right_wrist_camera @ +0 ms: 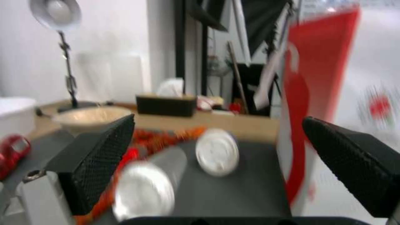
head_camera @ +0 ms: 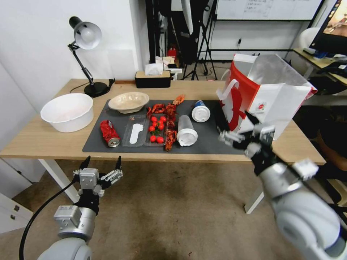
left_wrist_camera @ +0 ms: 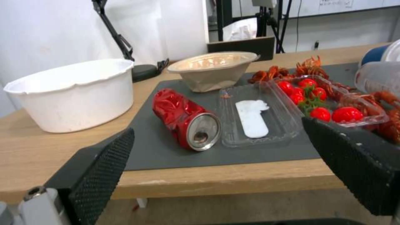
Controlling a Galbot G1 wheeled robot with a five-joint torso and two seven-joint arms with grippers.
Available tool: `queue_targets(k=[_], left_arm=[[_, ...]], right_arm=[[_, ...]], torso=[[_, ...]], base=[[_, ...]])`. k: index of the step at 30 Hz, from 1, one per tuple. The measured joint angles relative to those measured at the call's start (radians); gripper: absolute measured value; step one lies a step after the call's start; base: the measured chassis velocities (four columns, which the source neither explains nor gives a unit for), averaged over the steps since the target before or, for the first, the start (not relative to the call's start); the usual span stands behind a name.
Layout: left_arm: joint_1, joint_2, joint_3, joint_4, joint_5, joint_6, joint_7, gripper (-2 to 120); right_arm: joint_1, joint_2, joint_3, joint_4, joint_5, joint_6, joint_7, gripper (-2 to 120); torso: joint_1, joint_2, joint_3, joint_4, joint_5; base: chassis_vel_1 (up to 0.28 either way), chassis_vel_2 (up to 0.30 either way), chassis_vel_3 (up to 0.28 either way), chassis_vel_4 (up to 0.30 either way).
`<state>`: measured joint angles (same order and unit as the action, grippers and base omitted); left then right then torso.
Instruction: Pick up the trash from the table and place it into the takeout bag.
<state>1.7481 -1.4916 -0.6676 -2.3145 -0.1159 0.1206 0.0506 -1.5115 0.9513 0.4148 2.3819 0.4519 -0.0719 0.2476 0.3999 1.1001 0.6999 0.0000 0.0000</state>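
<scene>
Two grippers in play: the right gripper hangs over the table's right end, fingers spread wide and empty, just beside the red side of the takeout bag, which stands upright and open. Two white-lidded cups lie tipped over on the dark grey mat. The left gripper waits low before the table's front edge, fingers apart, facing the crushed red can and the beige bowl.
</scene>
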Motion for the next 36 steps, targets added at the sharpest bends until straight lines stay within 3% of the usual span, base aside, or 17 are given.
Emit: queue_targets(k=[15, 25, 36], left_arm=[[-0.004, 0.014, -0.004, 0.012, -0.013, -0.006, -0.001, 100], [-0.011, 0.028, -0.005, 0.030, -0.022, -0.016, -0.002, 100], [-0.017, 0.037, -0.020, 0.052, -0.035, -0.036, -0.003, 100]], right_arm=[[-0.146, 0.086, -0.057, -0.091, -0.175, 0.154, 0.045, 100], [-0.199, 0.138, -0.108, -0.253, -0.243, 0.287, 0.072, 100], [-0.170, 0.158, -0.145, -0.277, -0.245, 0.283, 0.092, 100]], torso=[[0.000, 0.000, 0.000, 0.0000, -0.0002], [0.000, 0.000, 0.000, 0.0001, -0.0001], [0.000, 0.000, 0.000, 0.0001, -0.0001]], base=[[0.000, 0.000, 0.000, 0.000], [0.000, 0.000, 0.000, 0.000], [0.000, 0.000, 0.000, 0.000]])
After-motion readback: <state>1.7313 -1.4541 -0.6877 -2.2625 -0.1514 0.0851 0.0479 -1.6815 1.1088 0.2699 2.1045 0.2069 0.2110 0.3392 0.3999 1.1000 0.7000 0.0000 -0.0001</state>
